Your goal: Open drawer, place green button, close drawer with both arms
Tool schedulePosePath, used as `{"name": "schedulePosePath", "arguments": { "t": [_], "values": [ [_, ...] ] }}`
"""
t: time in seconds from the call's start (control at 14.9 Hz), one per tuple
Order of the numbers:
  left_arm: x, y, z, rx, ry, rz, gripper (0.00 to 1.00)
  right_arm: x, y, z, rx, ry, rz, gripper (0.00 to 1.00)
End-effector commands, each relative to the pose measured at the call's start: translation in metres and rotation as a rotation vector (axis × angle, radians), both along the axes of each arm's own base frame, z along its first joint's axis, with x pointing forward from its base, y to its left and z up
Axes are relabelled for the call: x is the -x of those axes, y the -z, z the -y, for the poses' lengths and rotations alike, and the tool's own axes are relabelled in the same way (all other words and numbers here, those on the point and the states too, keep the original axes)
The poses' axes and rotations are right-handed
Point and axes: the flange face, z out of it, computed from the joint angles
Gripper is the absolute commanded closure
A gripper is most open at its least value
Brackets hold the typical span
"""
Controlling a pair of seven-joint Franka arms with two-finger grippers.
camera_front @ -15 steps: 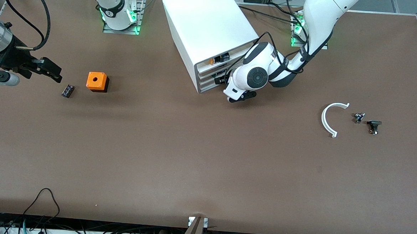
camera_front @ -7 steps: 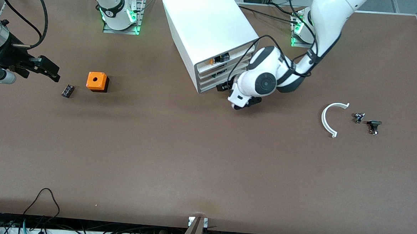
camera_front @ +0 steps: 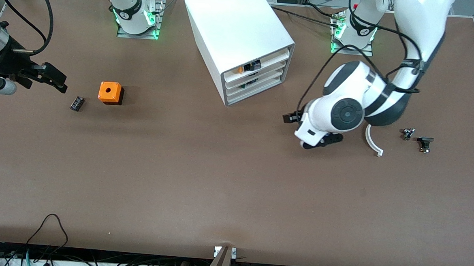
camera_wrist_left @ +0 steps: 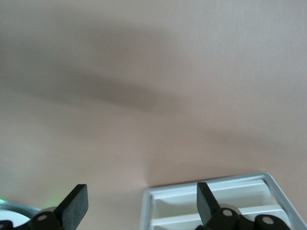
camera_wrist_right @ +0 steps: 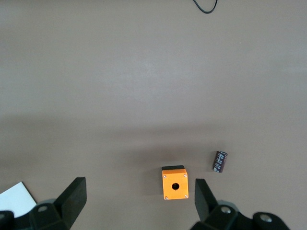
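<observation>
Front view: drawer (camera_front: 260,84) looks shut; button (camera_front: 425,143) is already inside. Left claw (camera_wrist_left: 139,203), spread, hangs between cabinet (camera_front: 234,27) and white curved piece. Right claw (camera_wrist_right: 139,199), spread, waits. Fetching the button first would leave nowhere to drop it.

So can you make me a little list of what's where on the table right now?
cabinet: white, drawers all look shut
left tool: open, holding nothing, over bare table between cabinet and white curved piece
right tool: open, holding nothing, waiting at the right arm's end of the table
orange cube: on table, beside small black block
two small dark parts: at the left arm's end
</observation>
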Motion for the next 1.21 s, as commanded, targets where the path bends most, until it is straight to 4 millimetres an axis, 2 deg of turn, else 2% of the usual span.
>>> {"name": "schedulePosePath", "arguments": {
  "t": [0.0,0.07,0.27,0.54,0.61,0.67,0.74,1.01,1.14],
  "values": [
    [-0.023,-0.045,-0.035,-0.014,0.073,0.054,0.0,0.005,-0.007,-0.001,-0.009,-0.008,0.001,0.0],
    [-0.031,-0.057,-0.051,0.003,0.105,0.064,0.0,0.005,-0.008,-0.001,-0.009,-0.008,0.002,0.0],
    [-0.043,-0.076,-0.1,0.018,0.196,0.098,0.0,0.004,-0.009,-0.002,-0.011,-0.007,0.007,0.0],
    [-0.045,-0.103,-0.126,-0.029,0.354,0.164,0.0,0.005,-0.009,-0.002,-0.011,-0.01,0.005,0.0],
    [-0.046,-0.115,-0.142,-0.011,0.39,0.178,0.0,0.005,-0.009,-0.002,-0.011,-0.01,0.005,0.0],
    [-0.042,-0.131,-0.15,-0.013,0.449,0.204,0.0,0.005,-0.009,-0.002,-0.013,-0.011,0.005,0.0],
    [-0.042,-0.136,-0.163,-0.01,0.489,0.208,0.0,0.004,-0.009,0.0,-0.013,-0.01,0.005,0.0],
    [-0.028,-0.156,-0.238,0.166,0.476,0.233,0.0,0.005,-0.01,-0.002,-0.013,-0.01,0.007,0.0],
    [-0.009,-0.174,-0.244,0.141,0.519,0.299,0.0,0.005,-0.011,-0.001,-0.013,-0.01,0.008,0.0]
  ]
}}
